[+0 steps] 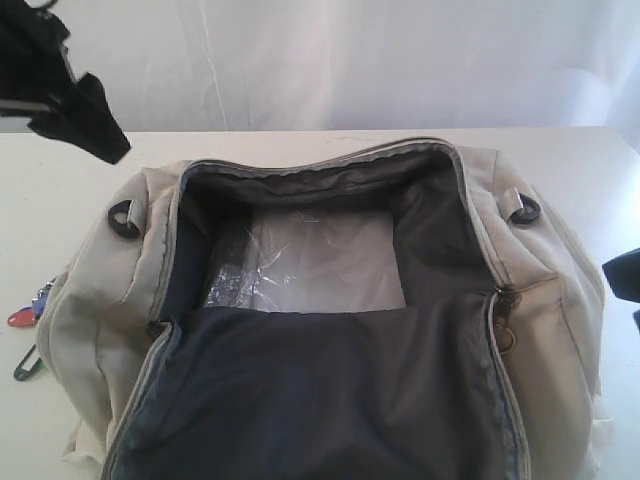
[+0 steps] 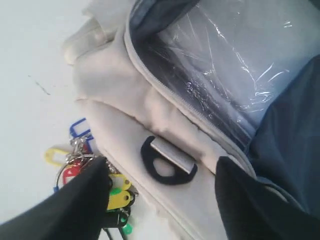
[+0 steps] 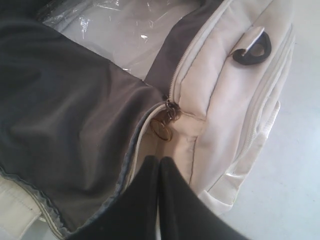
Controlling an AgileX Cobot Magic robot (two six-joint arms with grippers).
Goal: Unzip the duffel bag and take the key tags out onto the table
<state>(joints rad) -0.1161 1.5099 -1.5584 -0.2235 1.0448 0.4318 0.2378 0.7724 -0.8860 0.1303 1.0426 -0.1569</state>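
While the duffel bag [image 1: 565,300] lies unzipped, flap thrown back and navy lining on show, the key tags [image 2: 117,192] are already out on the table [image 1: 60,200], just beside the bag's left end. Left gripper [image 2: 162,165] hangs above that end, jaws spread wide, holding nothing. Right gripper [image 3: 159,165] hovers by the zipper pull [image 3: 169,111], fingers pressed together on nothing. Inside the bag only a clear plastic sheet [image 1: 320,260] shows. Both steps look done; what's left, at a guess, is backing the arms away
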